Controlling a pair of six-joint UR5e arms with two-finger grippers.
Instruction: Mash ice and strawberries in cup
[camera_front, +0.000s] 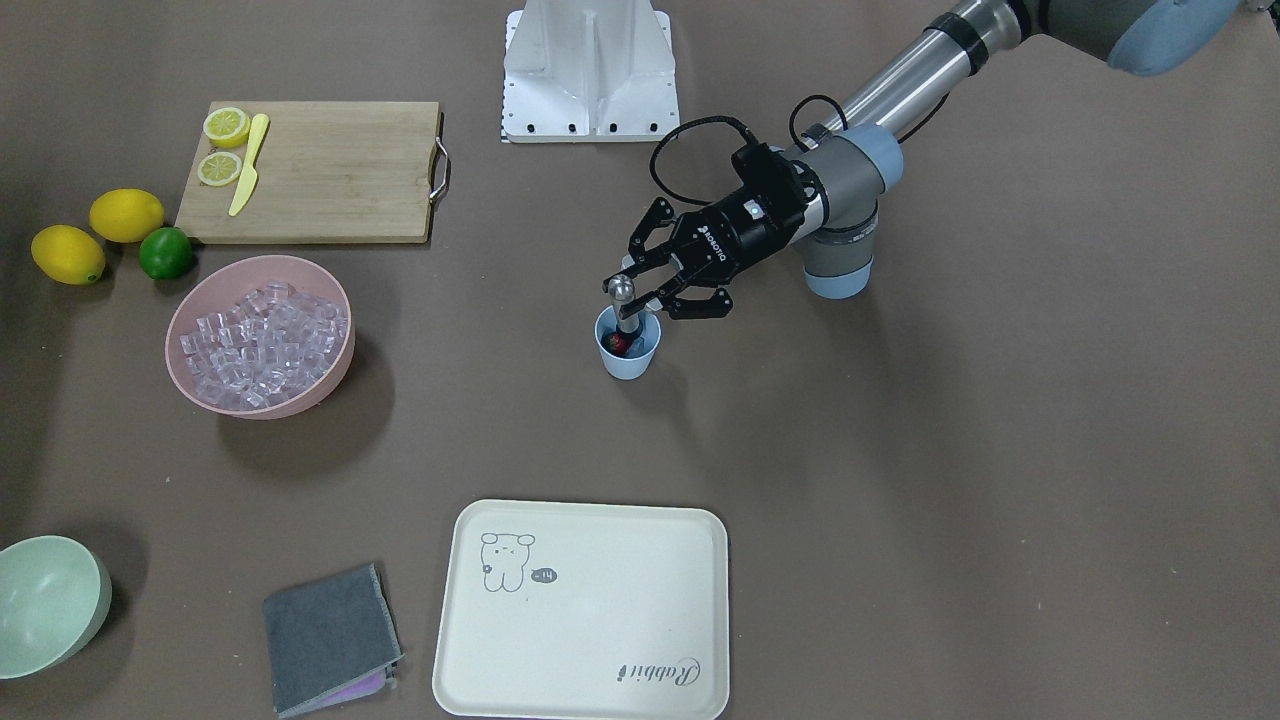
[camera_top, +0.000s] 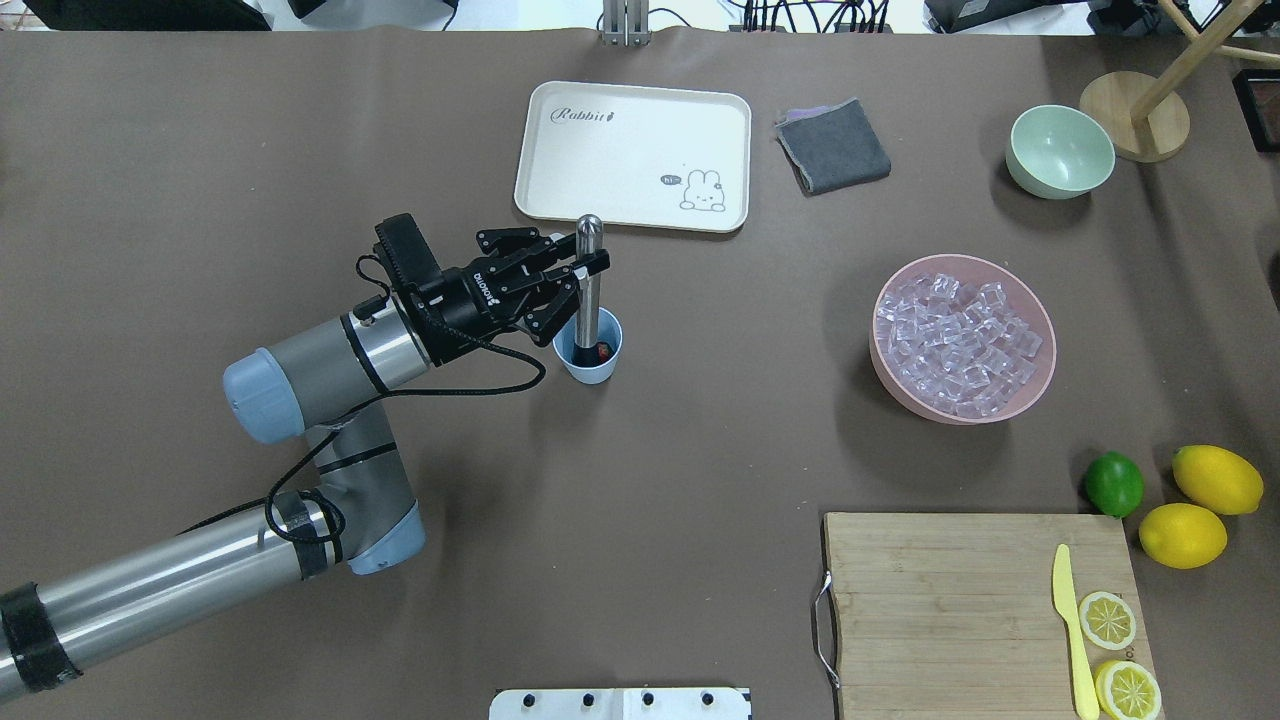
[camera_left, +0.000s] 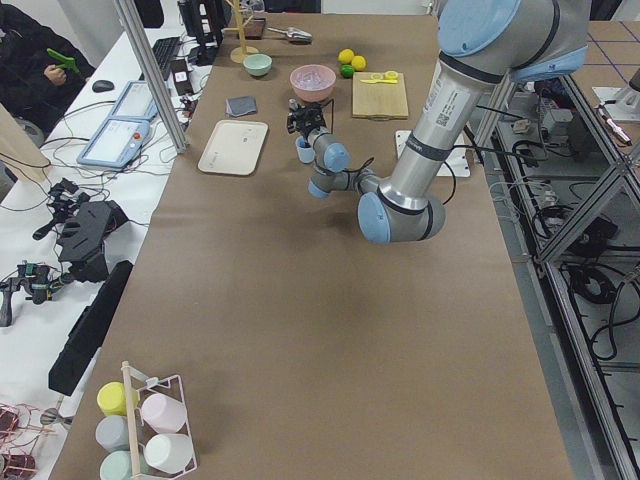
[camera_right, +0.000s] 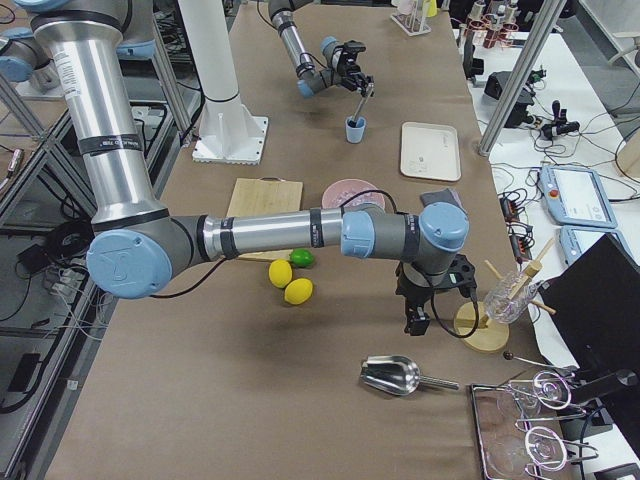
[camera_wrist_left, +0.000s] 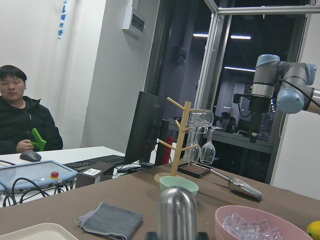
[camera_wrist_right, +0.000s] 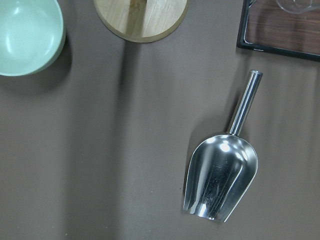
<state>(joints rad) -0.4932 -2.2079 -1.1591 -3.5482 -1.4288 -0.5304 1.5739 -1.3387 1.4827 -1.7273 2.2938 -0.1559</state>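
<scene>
1. As you look down from over the robot's shoulders, the left gripper (camera_top: 582, 278) has its fingers closed around a metal muddler (camera_top: 588, 300). The muddler stands with its lower end inside the cup (camera_top: 592, 368). The gripper's black body reads "ROBOTIQ".
2. The one light-blue cup stands on the brown table (camera_top: 700, 480), near the tray's closer edge. One red strawberry (camera_top: 604, 351) lies inside it, beside the muddler's foot. You cannot tell whether any ice is in the cup.
3. The ice (camera_top: 958, 340), clear cubes too many to count, fills one pink bowl (camera_top: 960, 414), well to the robot's right of the cup.
4. One cream tray (camera_top: 600, 170) lies beyond the cup. It bears the script word "Rabbit" and a drawn bunny with a speech bubble reading "hi~".
5. One folded grey cloth (camera_top: 833, 147) lies just beside the tray, and one pale-green bowl (camera_top: 1060, 150) sits farther right.
6. One wooden cutting board (camera_top: 950, 610) with a metal handle carries two lemon halves (camera_top: 1107, 619) (camera_top: 1128, 690) and one yellow knife (camera_top: 1070, 630). Beside the board lie two whole lemons (camera_top: 1217, 479) (camera_top: 1182, 535) and one lime (camera_top: 1114, 484).
7. The right gripper (camera_right: 418, 320) hangs at the table's end near one metal scoop (camera_wrist_right: 220, 182). It shows only from the side camera, and its jaws are apart.
</scene>
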